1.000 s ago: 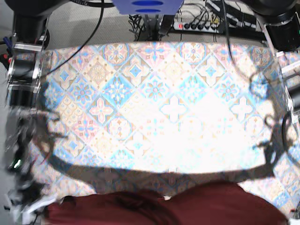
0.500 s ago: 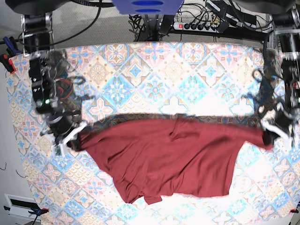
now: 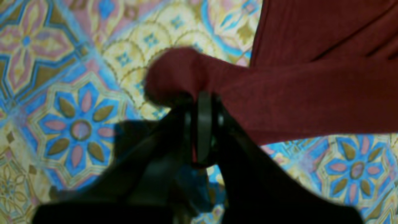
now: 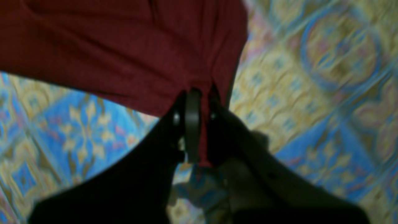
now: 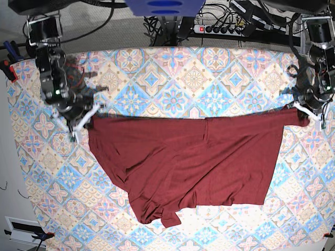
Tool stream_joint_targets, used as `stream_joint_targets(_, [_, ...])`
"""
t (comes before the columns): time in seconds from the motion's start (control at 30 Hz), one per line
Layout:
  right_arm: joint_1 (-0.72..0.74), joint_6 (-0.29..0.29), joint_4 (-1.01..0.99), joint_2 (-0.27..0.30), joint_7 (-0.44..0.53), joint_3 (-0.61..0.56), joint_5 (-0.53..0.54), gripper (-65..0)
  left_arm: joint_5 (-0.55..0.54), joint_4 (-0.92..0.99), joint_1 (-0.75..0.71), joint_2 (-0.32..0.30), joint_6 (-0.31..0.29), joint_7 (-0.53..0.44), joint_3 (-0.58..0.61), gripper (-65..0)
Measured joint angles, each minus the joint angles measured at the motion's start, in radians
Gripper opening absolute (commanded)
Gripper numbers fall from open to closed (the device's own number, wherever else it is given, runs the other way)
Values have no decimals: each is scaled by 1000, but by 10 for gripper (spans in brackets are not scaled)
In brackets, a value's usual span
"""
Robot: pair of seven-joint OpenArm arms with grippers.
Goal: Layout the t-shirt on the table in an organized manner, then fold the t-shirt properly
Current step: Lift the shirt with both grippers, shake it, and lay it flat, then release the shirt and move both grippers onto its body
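Claws left (image 3: 202, 102) and right (image 4: 196, 96) both clamp t-shirt (image 5: 188, 162) corners above table (image 5: 172, 73)

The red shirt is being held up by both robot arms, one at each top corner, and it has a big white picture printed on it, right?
Not quite. The t-shirt has no picture: the base view shows it plain dark red all over. The rest is right: the left gripper and the right gripper each hold a top corner, stretching it over the table.
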State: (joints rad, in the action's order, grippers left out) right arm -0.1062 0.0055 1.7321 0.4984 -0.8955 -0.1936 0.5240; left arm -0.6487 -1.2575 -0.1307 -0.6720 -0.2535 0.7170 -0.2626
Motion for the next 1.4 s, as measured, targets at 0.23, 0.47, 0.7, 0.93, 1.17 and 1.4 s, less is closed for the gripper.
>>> stream_joint_targets(0.23, [-43,-2,26,-1,-5,8,0,-408,0,-5,13,10,4,112,5,-537])
stream_joint_targets(0.47, [-41,-14,76,-3,-63,165,-19,-345,-11,-6,39,8,1,140,3,-369])
stream_joint_targets(0.7, [20,-10,117,-34,-72,108,-12,-343,-138,-136,39,66,5,142,-220,-363])
stream_joint_targets(0.93, [195,-2,62,-98,-57,-48,-75,-343,-188,-285,79,177,7,246,-242,-362])
stream_joint_targets(1.17, [340,-3,-84,-135,-44,-197,-225,-343,-150,-425,97,261,4,257,-47,-362])
stream_joint_targets(1.4, [355,-8,-142,-181,-23,-211,-232,-343,0,-385,156,358,11,245,149,-361])
